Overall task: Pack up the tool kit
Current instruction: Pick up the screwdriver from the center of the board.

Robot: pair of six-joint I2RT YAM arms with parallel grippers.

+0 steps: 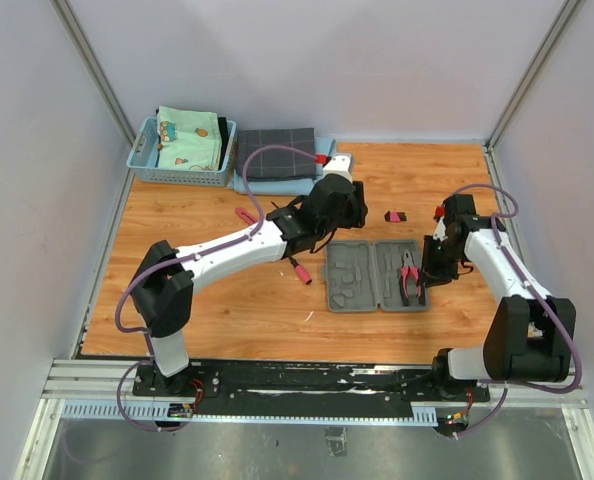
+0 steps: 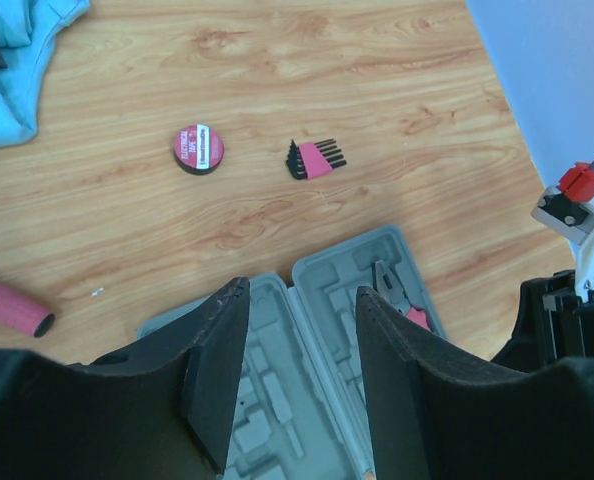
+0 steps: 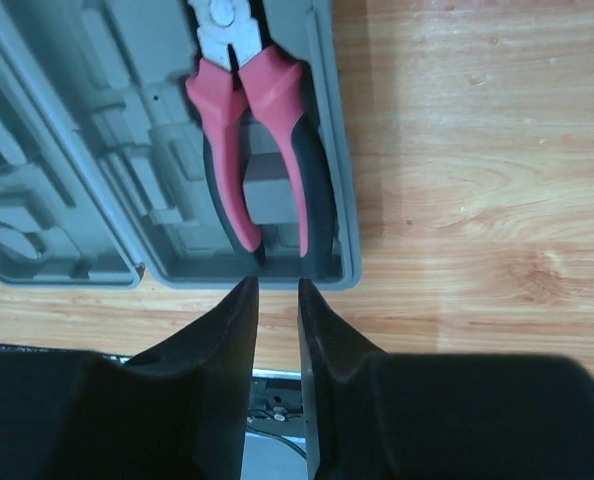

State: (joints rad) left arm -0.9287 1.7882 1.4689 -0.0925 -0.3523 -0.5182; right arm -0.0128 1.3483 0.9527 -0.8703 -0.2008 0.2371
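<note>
Case (image 1: 352, 275) lies open and flat on the worktop (image 1: 197, 225), both halves showing moulded slots. 1 pair of pliers (image 3: 245, 110) sits in the right half, handles toward the near edge. Right tool (image 3: 277, 285): fingers almost together with a narrow gap, nothing between them, tips just off the near edge of the case in line with the pliers' handles. Left tool (image 2: 302, 288): fingers well apart and empty, in the air beyond the case's far edge. Beyond the far edge of the case lie 1 tape roll (image 2: 198, 149) and 1 hex key set (image 2: 314, 159), apart from each other. Just left of the case lies 1 pink-handled screwdriver (image 1: 302, 270).
</note>
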